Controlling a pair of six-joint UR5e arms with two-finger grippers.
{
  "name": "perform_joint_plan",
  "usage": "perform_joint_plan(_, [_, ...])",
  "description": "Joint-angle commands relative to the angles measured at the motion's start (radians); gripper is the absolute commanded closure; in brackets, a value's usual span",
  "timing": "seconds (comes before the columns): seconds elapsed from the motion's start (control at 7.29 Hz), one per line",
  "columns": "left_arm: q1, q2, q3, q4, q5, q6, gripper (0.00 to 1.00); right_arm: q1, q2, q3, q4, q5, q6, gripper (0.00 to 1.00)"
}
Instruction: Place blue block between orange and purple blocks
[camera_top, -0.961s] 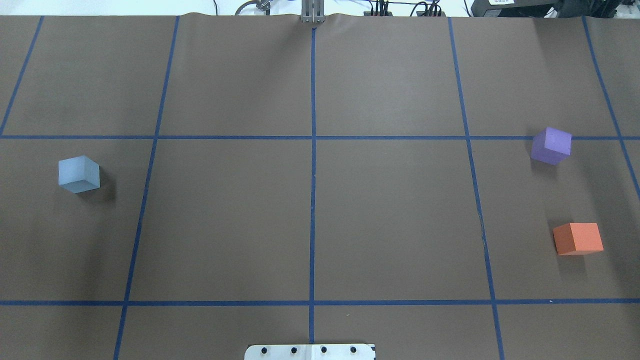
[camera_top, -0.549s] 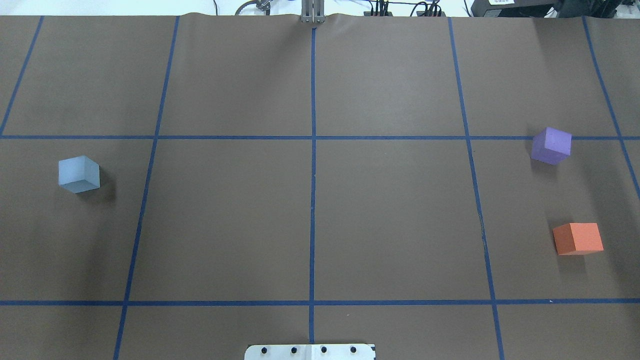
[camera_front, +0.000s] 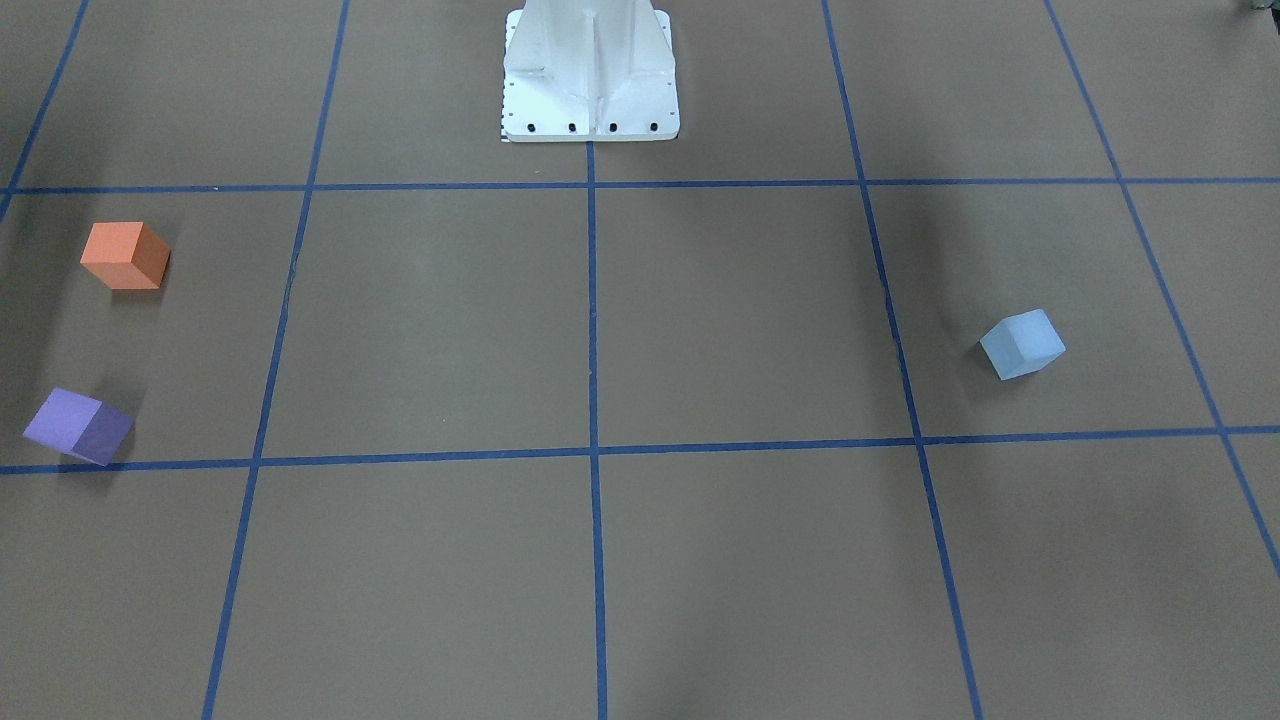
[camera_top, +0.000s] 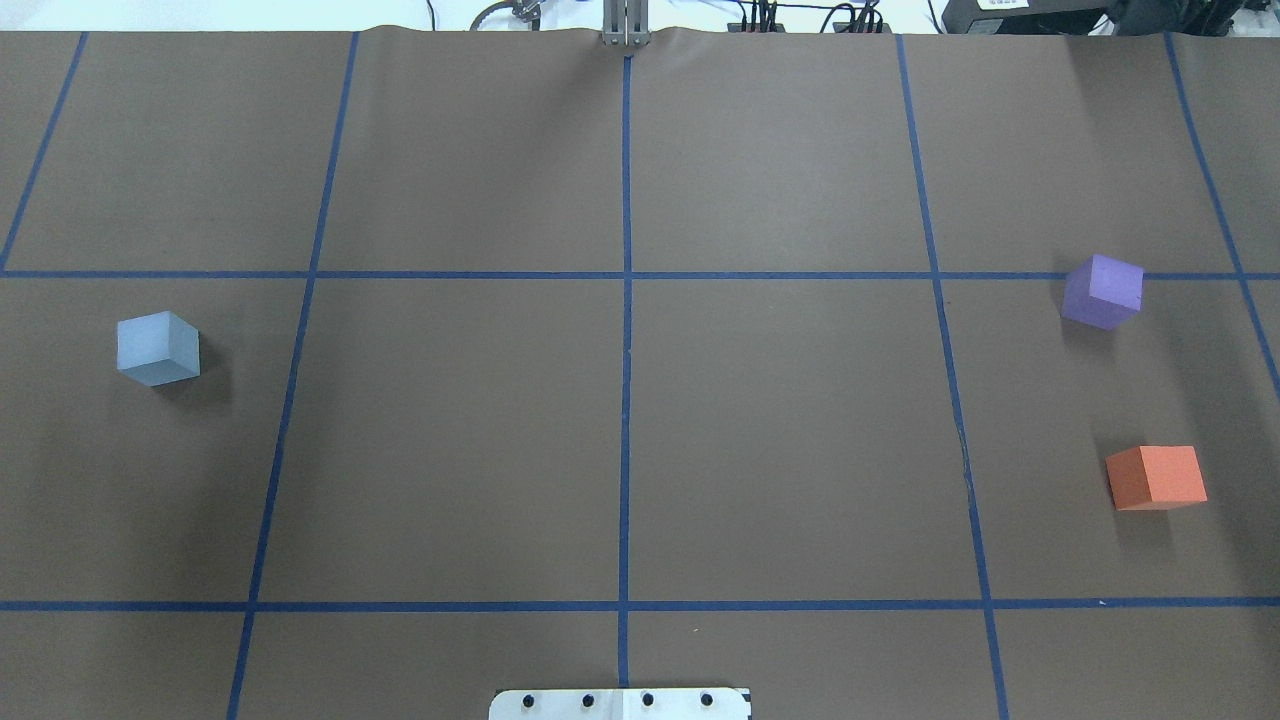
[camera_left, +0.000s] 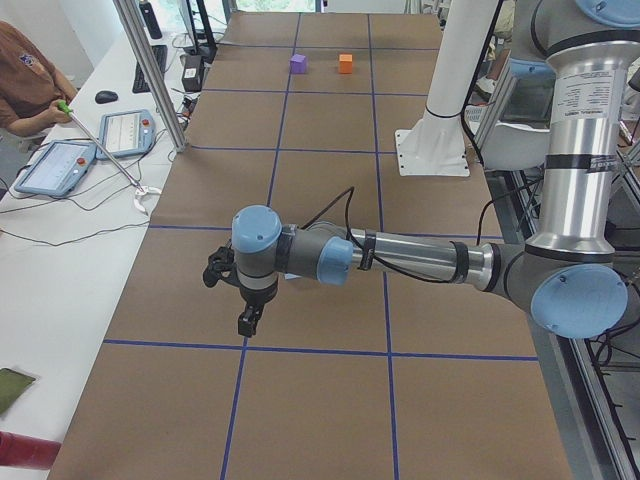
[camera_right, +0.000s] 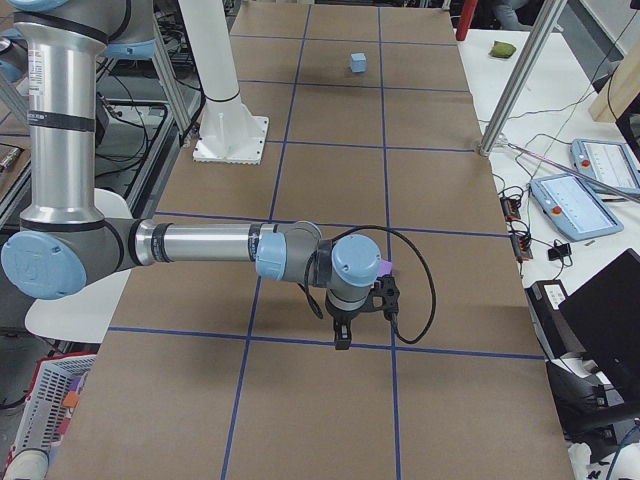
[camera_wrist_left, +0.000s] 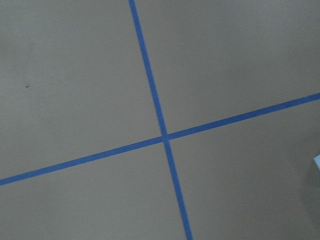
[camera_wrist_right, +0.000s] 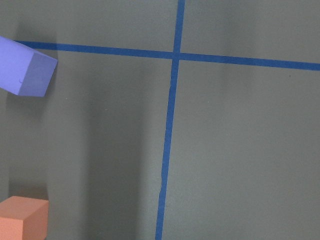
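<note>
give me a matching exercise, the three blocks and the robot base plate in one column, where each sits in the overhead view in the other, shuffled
Things:
1. blue block
2. purple block
3. orange block
4. base plate

Places in the overhead view:
A. right side, nearer the robot
B. bottom edge, at the centre line
C. left side, alone
D. right side, farther from the robot

Pairs: 1-C, 2-D, 3-A, 4-B
</note>
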Motion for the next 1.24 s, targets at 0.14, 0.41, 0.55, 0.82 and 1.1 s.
perform_joint_plan(0.14, [0.156,-0.007,-0.067,-0.059,-0.069,-0.407,0.00,0.000,0.010,0.001,0.002,-0.006,0.002,0.00])
perform_joint_plan(0.41, [0.285,0.002,-0.066,-0.213,0.020,-0.734,0.00,-0.001,0.017,0.004,0.002,-0.006,0.005,0.00])
perform_joint_plan(0.55, [0.374,0.003,-0.064,-0.280,0.096,-0.877,0.00,0.000,0.024,0.009,0.002,-0.006,0.008,0.00])
perform_joint_plan(0.82, [0.523,0.003,-0.055,-0.369,0.222,-1.069,0.00,0.000,0.027,0.012,0.000,-0.022,0.008,0.00])
perform_joint_plan(1.1, [0.594,0.002,-0.032,-0.368,0.281,-1.087,0.00,0.000,0.029,0.012,0.000,-0.020,0.010,0.00])
